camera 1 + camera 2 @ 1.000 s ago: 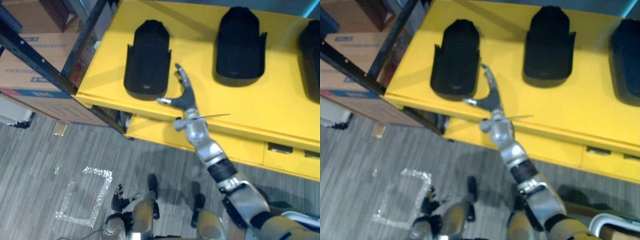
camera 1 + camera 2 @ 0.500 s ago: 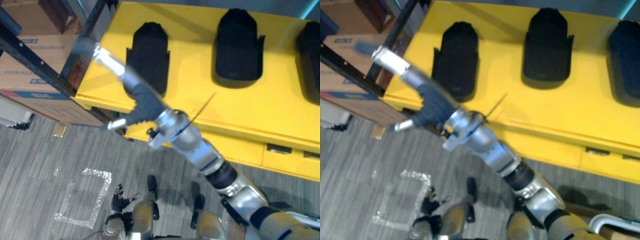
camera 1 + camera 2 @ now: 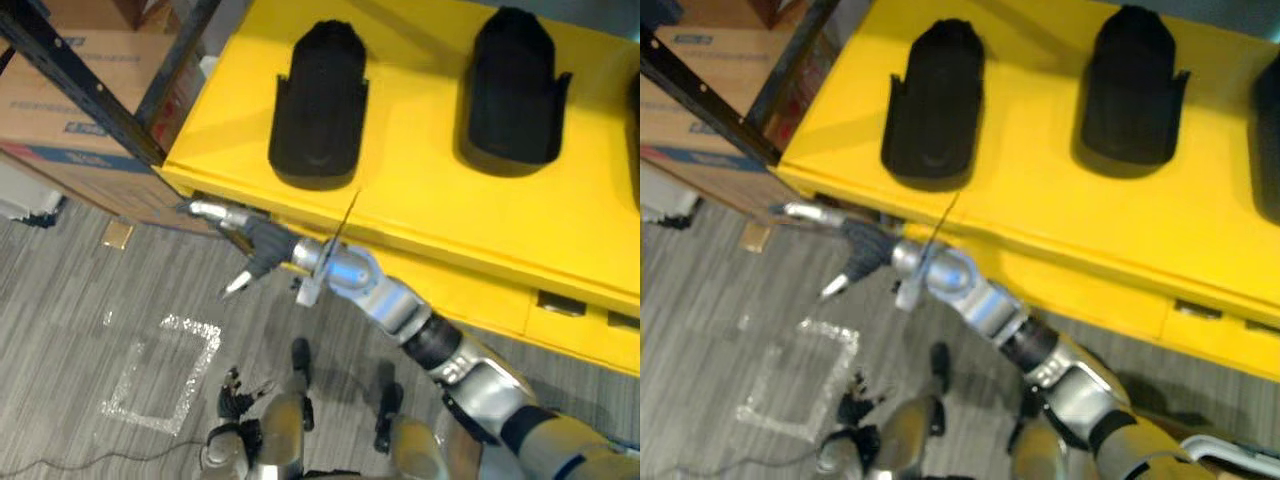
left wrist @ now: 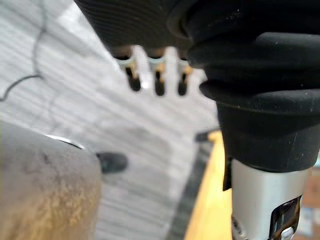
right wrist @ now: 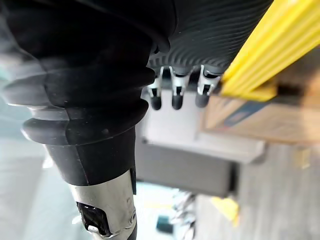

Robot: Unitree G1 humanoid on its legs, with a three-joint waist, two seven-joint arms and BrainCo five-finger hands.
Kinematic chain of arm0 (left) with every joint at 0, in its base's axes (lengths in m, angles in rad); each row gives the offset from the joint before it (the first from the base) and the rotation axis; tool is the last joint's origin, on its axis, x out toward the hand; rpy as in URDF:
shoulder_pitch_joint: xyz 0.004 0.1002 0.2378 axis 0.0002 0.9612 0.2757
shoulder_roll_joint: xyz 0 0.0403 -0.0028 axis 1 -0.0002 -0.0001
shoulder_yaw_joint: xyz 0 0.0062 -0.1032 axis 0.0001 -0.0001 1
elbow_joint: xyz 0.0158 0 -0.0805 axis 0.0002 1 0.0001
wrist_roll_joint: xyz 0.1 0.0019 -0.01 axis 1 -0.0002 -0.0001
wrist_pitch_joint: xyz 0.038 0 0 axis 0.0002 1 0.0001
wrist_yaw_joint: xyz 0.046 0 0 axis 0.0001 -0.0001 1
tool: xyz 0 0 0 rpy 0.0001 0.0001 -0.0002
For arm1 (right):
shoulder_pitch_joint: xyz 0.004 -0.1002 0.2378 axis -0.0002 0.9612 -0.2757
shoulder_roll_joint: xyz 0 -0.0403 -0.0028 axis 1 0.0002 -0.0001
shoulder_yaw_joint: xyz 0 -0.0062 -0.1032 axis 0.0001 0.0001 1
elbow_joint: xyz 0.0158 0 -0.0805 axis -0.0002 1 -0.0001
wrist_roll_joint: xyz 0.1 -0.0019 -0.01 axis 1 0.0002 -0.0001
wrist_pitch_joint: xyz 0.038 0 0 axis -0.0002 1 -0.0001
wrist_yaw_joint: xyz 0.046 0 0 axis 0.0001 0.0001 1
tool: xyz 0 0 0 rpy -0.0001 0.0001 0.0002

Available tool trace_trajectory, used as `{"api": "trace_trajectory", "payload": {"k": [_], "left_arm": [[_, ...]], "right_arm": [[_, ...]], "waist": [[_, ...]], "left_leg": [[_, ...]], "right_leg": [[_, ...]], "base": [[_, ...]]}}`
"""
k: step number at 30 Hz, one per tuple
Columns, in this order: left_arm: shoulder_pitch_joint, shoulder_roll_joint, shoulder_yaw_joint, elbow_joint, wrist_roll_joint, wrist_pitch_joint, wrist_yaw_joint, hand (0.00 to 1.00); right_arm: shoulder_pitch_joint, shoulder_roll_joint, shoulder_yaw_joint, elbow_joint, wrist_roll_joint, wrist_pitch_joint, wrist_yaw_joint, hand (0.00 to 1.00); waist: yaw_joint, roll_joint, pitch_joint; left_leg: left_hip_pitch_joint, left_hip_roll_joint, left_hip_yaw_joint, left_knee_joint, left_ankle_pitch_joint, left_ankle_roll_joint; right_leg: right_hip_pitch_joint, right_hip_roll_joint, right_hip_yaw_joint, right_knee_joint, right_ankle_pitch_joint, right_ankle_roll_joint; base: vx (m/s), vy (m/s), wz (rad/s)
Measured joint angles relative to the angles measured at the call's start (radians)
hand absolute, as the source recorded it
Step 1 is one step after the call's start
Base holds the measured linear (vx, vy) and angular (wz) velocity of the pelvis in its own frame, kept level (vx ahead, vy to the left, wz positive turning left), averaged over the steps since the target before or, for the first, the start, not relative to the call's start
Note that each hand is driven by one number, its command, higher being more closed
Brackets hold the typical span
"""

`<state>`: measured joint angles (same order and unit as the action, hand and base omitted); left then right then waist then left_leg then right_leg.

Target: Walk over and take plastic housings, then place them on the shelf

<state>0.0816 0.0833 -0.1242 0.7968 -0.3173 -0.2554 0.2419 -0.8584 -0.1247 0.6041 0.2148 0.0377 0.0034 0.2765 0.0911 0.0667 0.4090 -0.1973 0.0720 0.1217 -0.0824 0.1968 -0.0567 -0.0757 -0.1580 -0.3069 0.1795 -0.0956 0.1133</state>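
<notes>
item: plastic housing [image 3: 318, 105] lies flat on yellow table [image 3: 430, 200], 11 o'clock in the head view; second housing [image 3: 512, 90] at its 3 o'clock | right hand [image 3: 262, 240]: fingers spread, empty, below the table edge at the housing's 7 o'clock | left hand [image 3: 234, 395]: relaxed, empty, 6 o'clock | advice: clear the rim first, then approach from 6 o'clock and span both side walls before closing.
</notes>
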Motion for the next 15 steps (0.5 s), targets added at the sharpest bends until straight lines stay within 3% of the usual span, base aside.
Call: {"api": "trace_trajectory", "payload": {"k": [2, 4, 9, 15], "left_arm": [[-0.002, 0.000, 0.002, 0.000, 0.000, 0.006, -0.010, 0.00], [-0.002, 0.000, 0.001, -0.004, 0.003, 0.001, -0.011, 0.00], [0.001, 0.009, -0.037, -0.059, 0.039, -0.035, 0.006, 0.00], [0.009, 0.018, -0.114, -0.268, 0.014, -0.047, 0.028, 0.00]], "right_arm": [[-0.020, -0.016, -0.035, 0.048, -0.017, -0.005, -0.016, 0.00], [-0.053, -0.057, -0.085, 0.098, -0.043, -0.044, -0.039, 0.00], [-0.093, -0.136, -0.104, 0.129, -0.056, -0.090, -0.040, 0.00], [-0.153, -0.206, -0.121, 0.173, -0.052, -0.096, -0.035, 0.00]], "waist": [[0.004, 0.000, 0.000], [0.004, 0.002, 0.001], [0.007, 0.012, 0.021], [0.010, 0.039, 0.037]], "left_leg": [[-0.001, -0.005, -0.006, 0.000, 0.001, 0.001], [-0.015, -0.014, -0.021, 0.000, 0.004, 0.000], [-0.019, -0.020, -0.025, 0.000, 0.004, 0.000], [-0.033, -0.022, -0.028, 0.000, 0.012, 0.001]], "right_leg": [[-0.001, -0.007, -0.014, 0.017, -0.013, 0.001], [-0.024, -0.020, -0.022, 0.058, -0.037, 0.002], [-0.041, -0.031, -0.022, 0.092, -0.055, 0.000], [-0.061, -0.035, -0.022, 0.112, -0.062, -0.001]], "base": [[0.03, -0.016, 0.23], [0.02, -0.018, 0.22], [0.00, -0.004, 0.01], [0.00, -0.009, 0.01]]}}
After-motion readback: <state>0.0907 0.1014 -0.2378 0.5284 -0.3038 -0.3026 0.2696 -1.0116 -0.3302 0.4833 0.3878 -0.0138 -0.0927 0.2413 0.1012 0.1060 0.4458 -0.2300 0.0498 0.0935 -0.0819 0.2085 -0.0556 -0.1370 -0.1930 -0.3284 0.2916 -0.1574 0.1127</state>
